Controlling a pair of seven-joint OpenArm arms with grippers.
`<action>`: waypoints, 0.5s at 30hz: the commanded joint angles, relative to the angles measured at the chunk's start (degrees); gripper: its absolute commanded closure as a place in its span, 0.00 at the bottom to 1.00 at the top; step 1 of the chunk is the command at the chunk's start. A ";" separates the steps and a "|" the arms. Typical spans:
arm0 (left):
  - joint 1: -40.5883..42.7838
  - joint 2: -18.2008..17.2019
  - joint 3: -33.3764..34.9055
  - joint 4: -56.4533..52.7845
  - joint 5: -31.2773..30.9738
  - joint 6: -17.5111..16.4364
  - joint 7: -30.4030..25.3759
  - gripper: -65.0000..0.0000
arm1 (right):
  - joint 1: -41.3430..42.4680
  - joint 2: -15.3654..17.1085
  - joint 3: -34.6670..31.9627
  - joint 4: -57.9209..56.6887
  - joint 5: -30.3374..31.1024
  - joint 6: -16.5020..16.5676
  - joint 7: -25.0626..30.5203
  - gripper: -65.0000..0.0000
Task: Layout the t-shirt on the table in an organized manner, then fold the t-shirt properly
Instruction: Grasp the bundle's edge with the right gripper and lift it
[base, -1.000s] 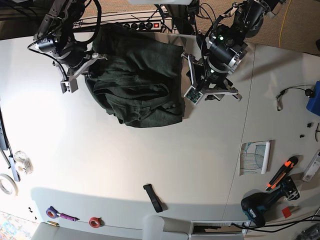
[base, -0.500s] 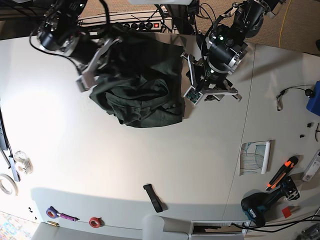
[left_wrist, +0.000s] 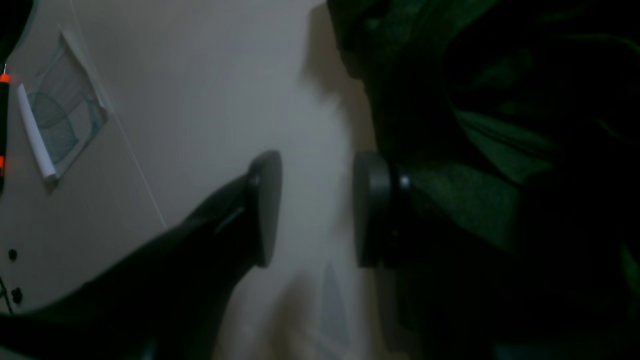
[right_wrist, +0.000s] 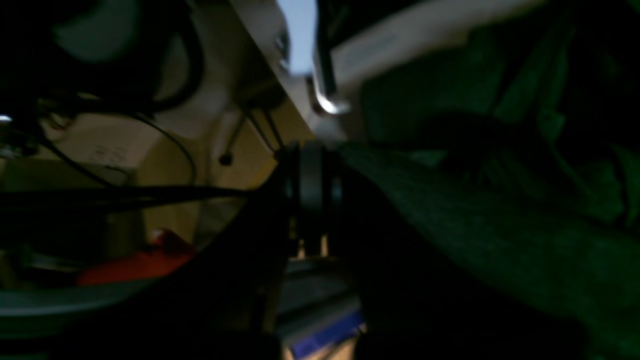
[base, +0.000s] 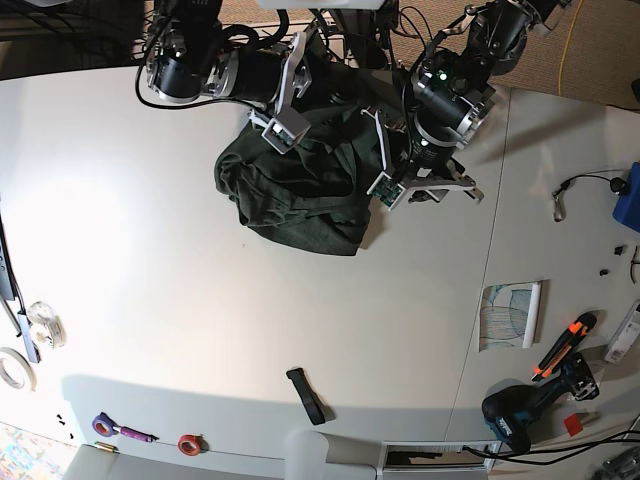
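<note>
Up close, right hand (right_wrist: 312, 185) pinches t-shirt (right_wrist: 475, 235); left hand (left_wrist: 315, 205) gapes (alongside).

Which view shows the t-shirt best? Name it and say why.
Base: almost the whole t-shirt shows, bunched on the table. Of the t-shirt, left wrist shows only dark folds beside the left gripper; right wrist only a fold in the right gripper.

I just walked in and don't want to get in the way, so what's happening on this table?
A two-armed robot is working on a dark green t-shirt, which lies bunched in a heap near the far edge of the table, not yet spread flat. The right gripper is pinched shut on a bit of the cloth. The left gripper sits open beside the heap, its fingers apart over bare table, holding nothing.
</note>
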 joint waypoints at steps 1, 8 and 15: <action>-0.33 0.00 -0.22 0.85 0.42 0.22 -1.22 0.65 | 0.04 0.04 0.07 1.11 0.15 0.28 1.19 1.00; -0.33 0.00 -0.22 0.85 0.42 0.22 -1.29 0.65 | 0.55 0.04 0.15 1.11 -7.41 0.28 1.19 0.65; -0.33 0.02 -0.22 0.85 0.39 0.24 -1.27 0.65 | 9.11 0.04 0.15 1.11 -14.71 0.28 7.67 0.64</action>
